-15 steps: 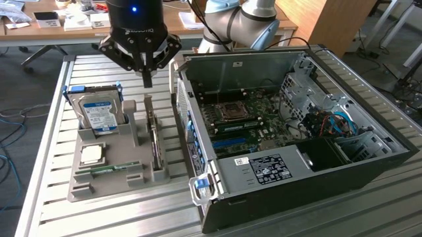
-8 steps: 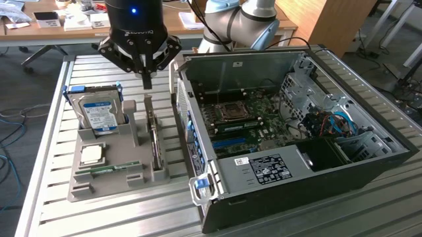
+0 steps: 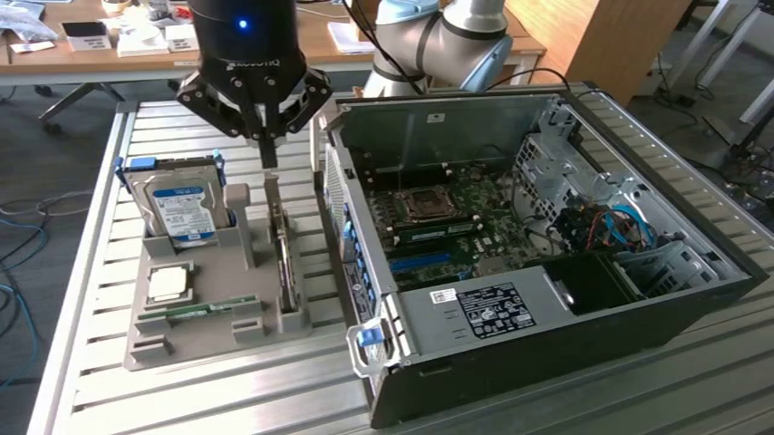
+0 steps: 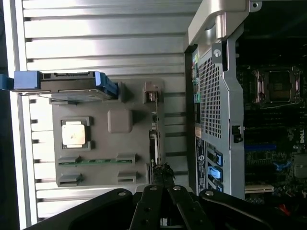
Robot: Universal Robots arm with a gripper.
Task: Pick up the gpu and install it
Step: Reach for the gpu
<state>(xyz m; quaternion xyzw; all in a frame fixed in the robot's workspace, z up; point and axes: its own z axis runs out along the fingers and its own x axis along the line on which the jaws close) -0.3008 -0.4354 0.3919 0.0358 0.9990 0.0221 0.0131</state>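
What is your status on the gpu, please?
Fingers shut on nothing, just above gpu's top edge. Gpu standing on edge in grey holder, beside open computer case. Nothing blocking it.

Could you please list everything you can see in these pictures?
gpu: one, dark, on edge in the holder's slot nearest the case
hard drive: one, silver with blue caddy, upright in the holder
processor: one, silver, flat in the holder
memory stick: one, green, lying in the holder
holder: one, grey, on the table
computer case: one, black, open, on the exterior view's right
table: one, silver, beneath everything
robot arm: one, grey-blue, behind the case
end effector: one, black, shut, tips at the gpu's upper end
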